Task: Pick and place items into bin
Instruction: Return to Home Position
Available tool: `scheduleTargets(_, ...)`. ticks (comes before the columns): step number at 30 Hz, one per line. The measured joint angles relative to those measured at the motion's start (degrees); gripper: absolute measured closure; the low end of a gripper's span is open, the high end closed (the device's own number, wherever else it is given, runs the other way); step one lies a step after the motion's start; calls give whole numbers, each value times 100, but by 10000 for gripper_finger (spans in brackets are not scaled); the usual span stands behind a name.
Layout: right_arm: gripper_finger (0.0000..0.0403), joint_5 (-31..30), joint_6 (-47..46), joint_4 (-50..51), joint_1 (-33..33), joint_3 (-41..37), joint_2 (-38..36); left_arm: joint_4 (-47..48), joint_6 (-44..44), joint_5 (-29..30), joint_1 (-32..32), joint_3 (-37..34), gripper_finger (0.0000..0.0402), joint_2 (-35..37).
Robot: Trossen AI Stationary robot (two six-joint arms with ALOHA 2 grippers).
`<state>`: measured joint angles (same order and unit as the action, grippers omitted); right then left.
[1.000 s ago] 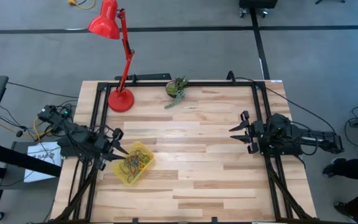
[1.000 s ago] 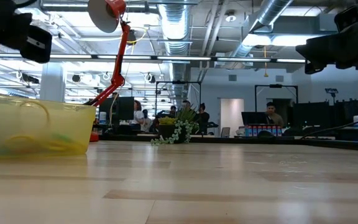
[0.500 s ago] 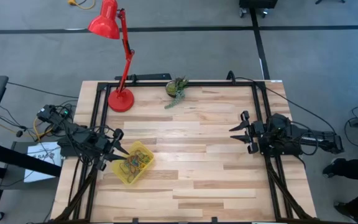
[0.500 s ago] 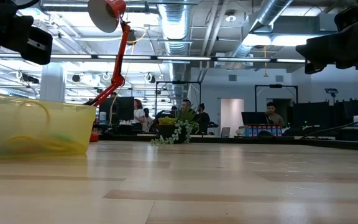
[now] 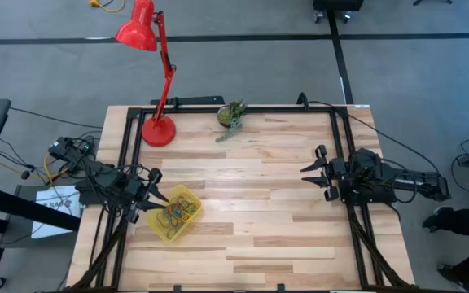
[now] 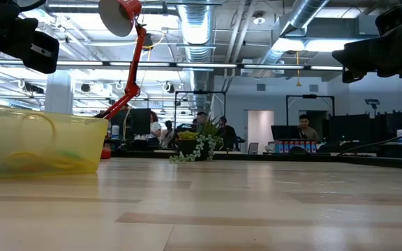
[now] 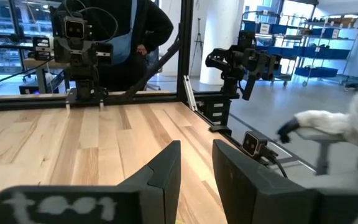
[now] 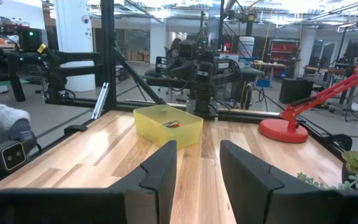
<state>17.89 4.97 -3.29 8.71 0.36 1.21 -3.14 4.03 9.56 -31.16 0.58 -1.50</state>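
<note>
The yellow translucent bin (image 5: 174, 213) rests flat on the table near the left edge, with several coloured rubber-band loops (image 5: 176, 214) lying inside; it also shows in the low view (image 6: 39, 143) and the right wrist view (image 8: 168, 124). My left gripper (image 5: 155, 193) hovers open just left of the bin, its fingers (image 7: 166, 169) apart and holding nothing. My right gripper (image 5: 314, 173) waits open near the table's right edge, its fingers (image 8: 160, 169) apart, facing the bin across the table.
A red desk lamp stands by its round base (image 5: 158, 131) at the far left. A green plant-like clump (image 5: 232, 115) lies at the far edge. A black frame rail (image 5: 234, 108) borders the table. A person (image 8: 8, 127) shows beyond the table.
</note>
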Motion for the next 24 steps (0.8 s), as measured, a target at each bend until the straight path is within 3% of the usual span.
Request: scheduleTargets(24,284,0,-2,0,0,-2,1,4,11,13,1,-2,319,0)
